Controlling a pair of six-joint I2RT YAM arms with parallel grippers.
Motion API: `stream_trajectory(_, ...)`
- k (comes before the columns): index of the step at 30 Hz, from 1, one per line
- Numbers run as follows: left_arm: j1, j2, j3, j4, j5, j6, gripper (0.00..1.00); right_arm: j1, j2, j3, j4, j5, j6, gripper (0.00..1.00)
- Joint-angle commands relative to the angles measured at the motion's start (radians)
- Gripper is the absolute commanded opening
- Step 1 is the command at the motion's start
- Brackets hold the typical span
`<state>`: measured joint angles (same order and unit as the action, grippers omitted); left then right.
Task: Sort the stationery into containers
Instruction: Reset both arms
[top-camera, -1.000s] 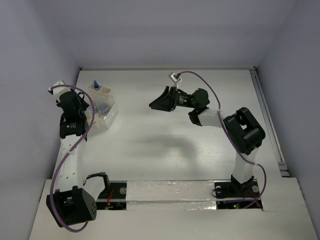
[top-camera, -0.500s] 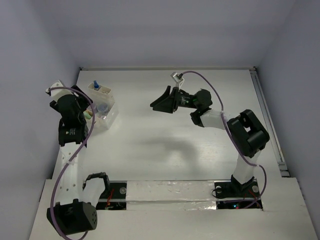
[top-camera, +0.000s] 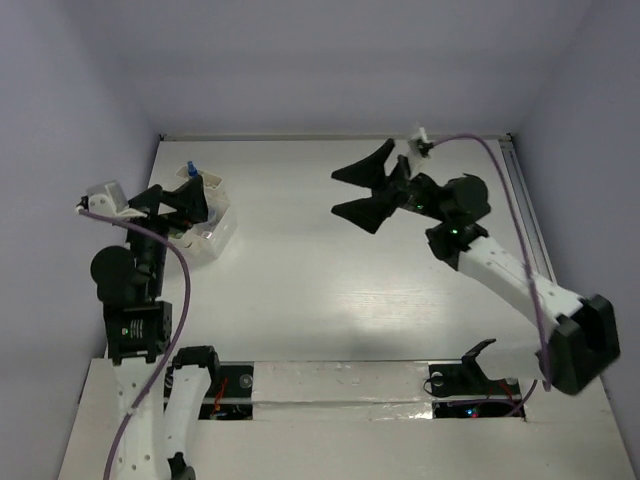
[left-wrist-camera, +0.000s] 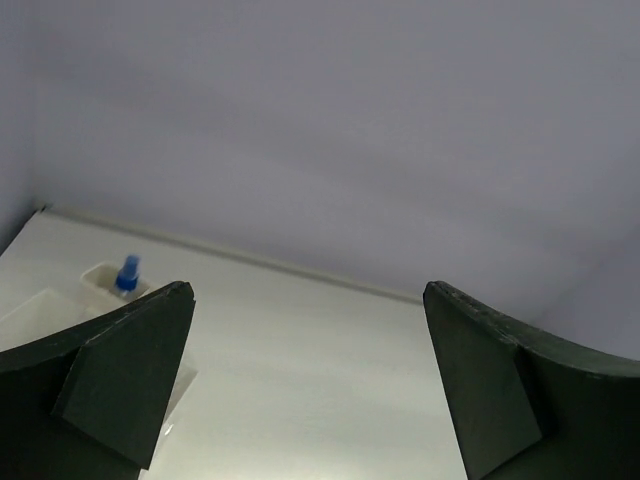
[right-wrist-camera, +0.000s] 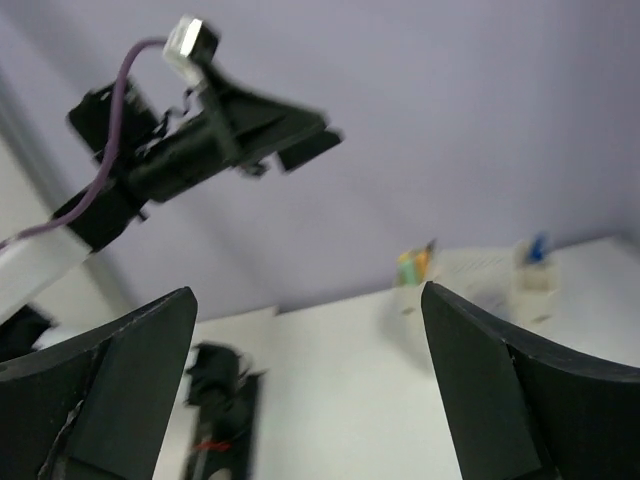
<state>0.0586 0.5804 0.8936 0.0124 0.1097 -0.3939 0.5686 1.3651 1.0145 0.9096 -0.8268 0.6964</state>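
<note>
On a white table (top-camera: 300, 280) between pale lilac walls (top-camera: 330, 60), left fingers (left-wrist-camera: 110, 385) apart, right fingers (right-wrist-camera: 105, 395) apart — both empty.

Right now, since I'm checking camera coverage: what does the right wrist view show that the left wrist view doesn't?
Only right wrist: the left pincer from outside, and green and orange markers poking up at the bin. Only left wrist: that pincer's own fingers up close, spread wide. Both: the blue-capped pen, the bin, the white table.
</note>
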Motion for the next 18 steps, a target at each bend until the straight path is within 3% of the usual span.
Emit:
stream_trajectory(1, -0.002, -0.083, 0.036, 0.104, 0.128, -0.04, 0.99, -0.004, -0.184, 0.029, -0.306, 0.254, -0.317, 1.0)
stream_trajectory(4, -0.054, -0.117, 0.045, 0.109, 0.137, -0.048, 0.99, -0.004, -0.294, -0.007, -0.385, 0.453, -0.351, 1.0)
stream_trajectory(11, -0.172, -0.191, 0.001, 0.127, 0.11, -0.013, 0.99, -0.004, -0.327, -0.007, -0.517, 0.638, -0.35, 1.0)
stream_trajectory(18, -0.233, -0.214, -0.048, 0.12, 0.047, 0.018, 0.99, -0.004, -0.305, -0.004, -0.543, 0.687, -0.324, 1.0)
